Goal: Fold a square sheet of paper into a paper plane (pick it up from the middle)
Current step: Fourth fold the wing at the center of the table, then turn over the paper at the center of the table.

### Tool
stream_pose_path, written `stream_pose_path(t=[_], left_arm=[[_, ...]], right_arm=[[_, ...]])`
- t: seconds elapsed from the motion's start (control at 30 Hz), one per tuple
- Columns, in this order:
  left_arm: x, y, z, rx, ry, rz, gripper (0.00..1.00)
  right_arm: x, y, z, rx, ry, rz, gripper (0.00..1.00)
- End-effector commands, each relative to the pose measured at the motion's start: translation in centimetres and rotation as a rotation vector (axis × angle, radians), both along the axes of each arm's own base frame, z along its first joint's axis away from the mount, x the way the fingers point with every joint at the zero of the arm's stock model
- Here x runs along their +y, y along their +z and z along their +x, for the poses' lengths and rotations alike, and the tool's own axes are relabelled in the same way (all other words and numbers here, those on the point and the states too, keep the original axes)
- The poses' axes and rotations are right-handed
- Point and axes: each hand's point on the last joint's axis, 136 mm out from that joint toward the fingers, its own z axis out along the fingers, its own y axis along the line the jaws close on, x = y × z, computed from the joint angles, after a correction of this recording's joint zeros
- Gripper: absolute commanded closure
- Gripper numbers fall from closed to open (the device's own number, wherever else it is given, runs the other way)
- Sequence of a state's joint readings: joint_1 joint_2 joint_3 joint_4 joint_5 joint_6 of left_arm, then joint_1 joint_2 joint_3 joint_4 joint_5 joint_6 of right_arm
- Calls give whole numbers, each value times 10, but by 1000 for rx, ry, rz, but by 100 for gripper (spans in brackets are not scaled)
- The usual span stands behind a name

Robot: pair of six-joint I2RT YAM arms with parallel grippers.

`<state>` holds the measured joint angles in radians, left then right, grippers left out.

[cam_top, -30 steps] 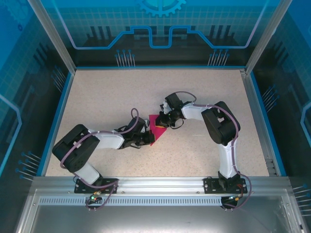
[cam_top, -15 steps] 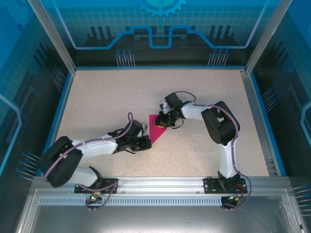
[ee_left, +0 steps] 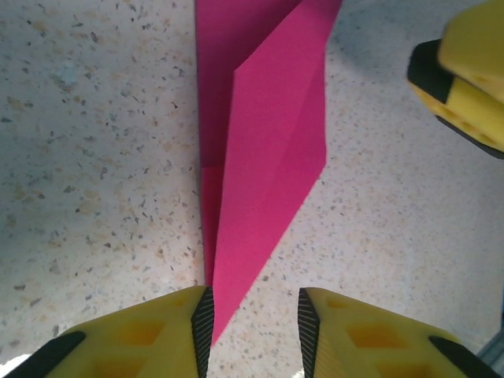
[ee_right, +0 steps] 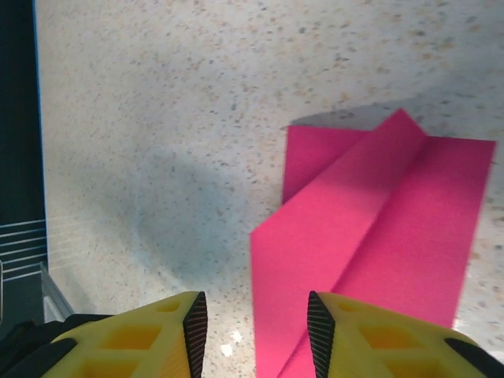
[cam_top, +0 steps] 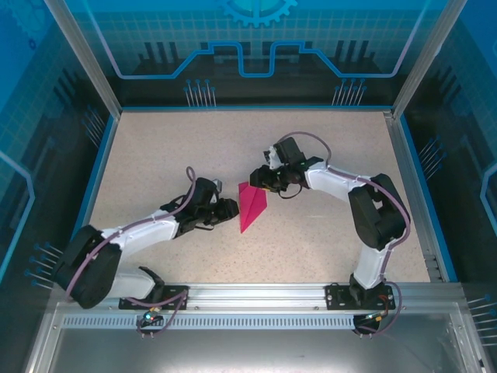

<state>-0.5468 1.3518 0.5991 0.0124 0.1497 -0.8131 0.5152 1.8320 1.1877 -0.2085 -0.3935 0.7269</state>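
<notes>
- Left side first: the left gripper [cam_top: 230, 208] sits low over the speckled table [cam_top: 155, 155], just left of the paper plane [cam_top: 250, 207], about level with the plane's middle.
- In its wrist view, the two yellow fingers [ee_left: 150, 335] stand apart with a clear gap and nothing pinched between them. The plane's nose lies on the table in that gap, close to the ribbed pad of the left-hand finger. I can't tell if it actually touches.
- The plane itself is a slim magenta-pink dart lying roughly mid-table, between the two grippers.
- From the top camera, its long axis runs near-to-far, leaning a little. The sharp nose points toward the near edge and slightly left, and the wide tail end points toward the far side.
- Up close [ee_left: 268, 150] you can see a folded flap lying over the lower layer, with creases running lengthwise down to the nose.
- Over on the right, the right gripper [cam_top: 256, 178] is just past the plane's wide end, right beside it.
- In its wrist view, its fingers [ee_right: 378, 335] are also spread apart and gripping nothing. The pink paper [ee_right: 378, 236] lies on the table beneath them, with a ridge fold running diagonally across it.
</notes>
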Motion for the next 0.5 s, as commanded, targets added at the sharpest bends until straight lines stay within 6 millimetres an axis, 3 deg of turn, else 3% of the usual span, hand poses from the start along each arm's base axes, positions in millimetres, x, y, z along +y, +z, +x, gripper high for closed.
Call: stream_pose_path(t=[0.0,0.2,0.47], left_arm=[[-11,7,20,-24,22,-41,62],[-12,-12,34,18,42,-4,63],[-5,-30,35,74,68,16,63]], right_arm=[[-15,-31,-5,72,-49,-57,59],[-8,-47,-2,112,-34,-53,60],[8,-55,1,124,13,-34,64]])
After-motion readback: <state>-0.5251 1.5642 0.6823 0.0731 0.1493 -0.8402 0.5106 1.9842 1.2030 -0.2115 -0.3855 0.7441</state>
